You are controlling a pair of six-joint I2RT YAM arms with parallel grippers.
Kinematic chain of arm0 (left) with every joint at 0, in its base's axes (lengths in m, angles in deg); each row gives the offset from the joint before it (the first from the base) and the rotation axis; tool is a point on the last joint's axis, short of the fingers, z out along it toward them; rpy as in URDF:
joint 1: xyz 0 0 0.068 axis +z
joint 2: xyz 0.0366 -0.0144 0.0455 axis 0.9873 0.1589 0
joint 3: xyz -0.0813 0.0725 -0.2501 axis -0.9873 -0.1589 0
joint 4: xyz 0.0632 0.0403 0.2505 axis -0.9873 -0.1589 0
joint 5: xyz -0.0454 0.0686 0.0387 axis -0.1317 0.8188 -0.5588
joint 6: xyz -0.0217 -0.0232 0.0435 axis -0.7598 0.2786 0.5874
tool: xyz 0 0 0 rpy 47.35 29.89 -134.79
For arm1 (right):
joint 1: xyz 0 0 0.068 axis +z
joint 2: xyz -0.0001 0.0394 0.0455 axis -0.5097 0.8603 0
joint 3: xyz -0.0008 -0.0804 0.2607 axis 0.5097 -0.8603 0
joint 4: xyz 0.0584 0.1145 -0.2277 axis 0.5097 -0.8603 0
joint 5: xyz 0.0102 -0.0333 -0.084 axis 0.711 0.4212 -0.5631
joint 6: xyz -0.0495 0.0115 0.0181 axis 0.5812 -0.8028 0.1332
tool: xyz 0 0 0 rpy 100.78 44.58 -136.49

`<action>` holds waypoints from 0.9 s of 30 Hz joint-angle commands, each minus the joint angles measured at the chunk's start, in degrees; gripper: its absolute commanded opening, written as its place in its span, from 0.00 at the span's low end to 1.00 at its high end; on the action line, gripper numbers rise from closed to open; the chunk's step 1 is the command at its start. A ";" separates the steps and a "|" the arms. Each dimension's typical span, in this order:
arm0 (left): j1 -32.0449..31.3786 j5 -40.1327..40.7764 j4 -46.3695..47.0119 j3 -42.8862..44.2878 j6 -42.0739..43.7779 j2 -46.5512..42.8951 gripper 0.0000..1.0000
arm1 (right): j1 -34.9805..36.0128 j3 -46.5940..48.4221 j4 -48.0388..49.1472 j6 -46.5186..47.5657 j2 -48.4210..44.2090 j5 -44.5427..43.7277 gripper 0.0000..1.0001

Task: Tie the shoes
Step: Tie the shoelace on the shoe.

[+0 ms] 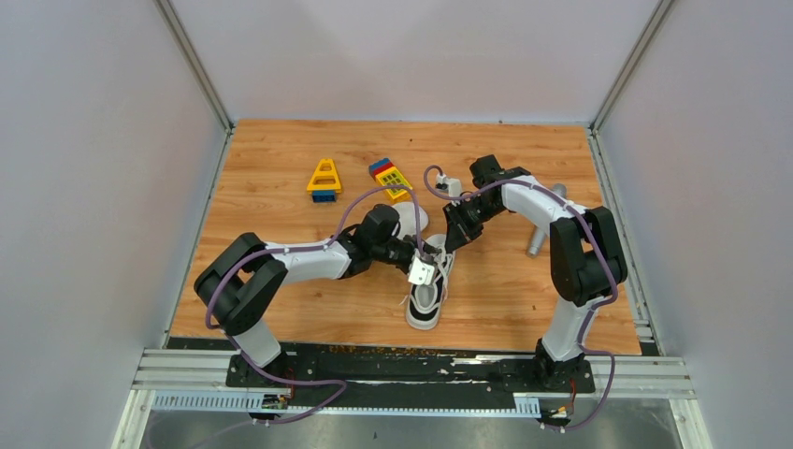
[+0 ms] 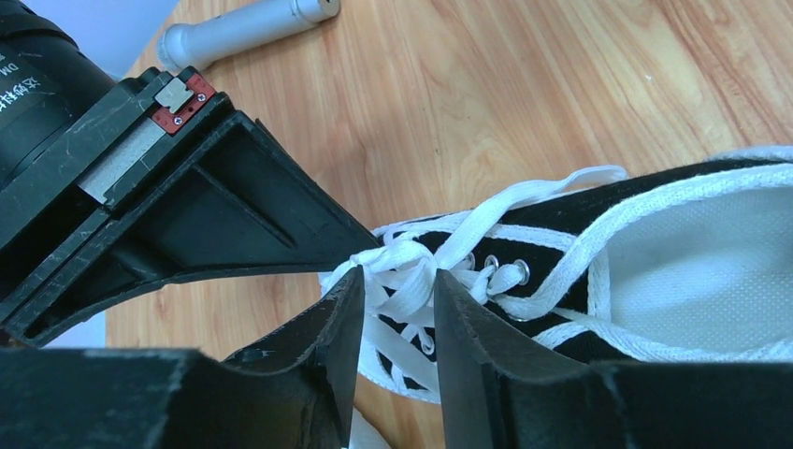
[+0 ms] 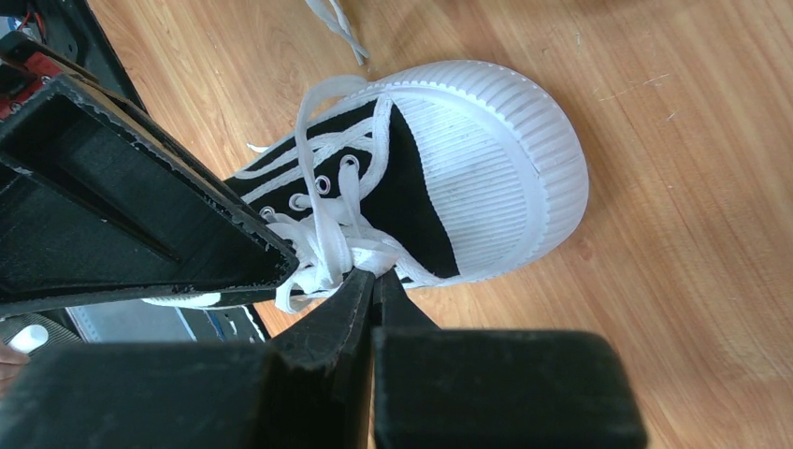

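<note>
One black shoe [image 1: 426,301] with a white sole lies mid-table, toe toward the far side. The toe cap [image 3: 486,168] shows in the right wrist view. Its white laces [image 2: 402,281] bunch over the eyelets. My left gripper [image 2: 399,281] stands open astride that bunch, one finger on each side. My right gripper [image 3: 376,273] is shut on a lace strand right beside it, and its finger [image 2: 234,206] crosses the left wrist view. In the top view both grippers [image 1: 435,254] [image 1: 454,238] meet over the shoe. The second shoe [image 1: 412,217] sits partly hidden behind the left arm.
A grey metal cylinder [image 1: 537,241] lies right of the shoes, under the right arm. A yellow and blue toy block [image 1: 324,178] and a red, blue and yellow block [image 1: 391,178] rest at the back. A metal rail runs along the near edge.
</note>
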 commanded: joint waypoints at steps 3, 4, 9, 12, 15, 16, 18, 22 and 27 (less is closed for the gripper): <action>-0.34 1.33 -3.19 2.85 5.69 0.42 0.30 | -0.12 0.17 0.49 -0.36 -1.06 1.33 0.00; -0.34 1.38 -3.48 3.01 5.37 0.33 0.27 | -0.13 0.18 0.56 -0.34 -1.06 1.36 0.00; -0.35 2.92 -2.98 2.99 2.23 -1.04 0.05 | -0.15 0.03 0.64 -0.29 -1.27 0.64 0.00; -0.23 4.74 -3.49 2.37 -0.37 -3.74 0.00 | -0.14 -0.80 0.54 -0.34 -2.09 0.05 0.00; 0.72 5.74 -5.90 1.05 -3.10 -6.40 0.00 | -0.14 -1.83 0.49 -0.31 -3.30 -0.31 0.00; 0.98 6.15 -6.32 0.02 -5.08 -8.05 0.00 | -0.11 -2.14 0.43 -0.36 -3.67 -0.54 0.00; 1.80 6.40 -6.95 -1.90 -7.47 -10.91 0.00 | -0.13 -2.55 0.26 -0.16 -4.23 -0.91 0.00; 2.31 6.54 -10.76 -4.44 -10.78 -15.21 0.00 | -0.15 -3.26 -0.19 0.06 -5.41 -1.22 0.00; 2.47 7.15 -13.15 -6.90 -12.35 -17.43 0.00 | -0.13 -5.02 -0.96 1.42 -7.27 -2.93 0.00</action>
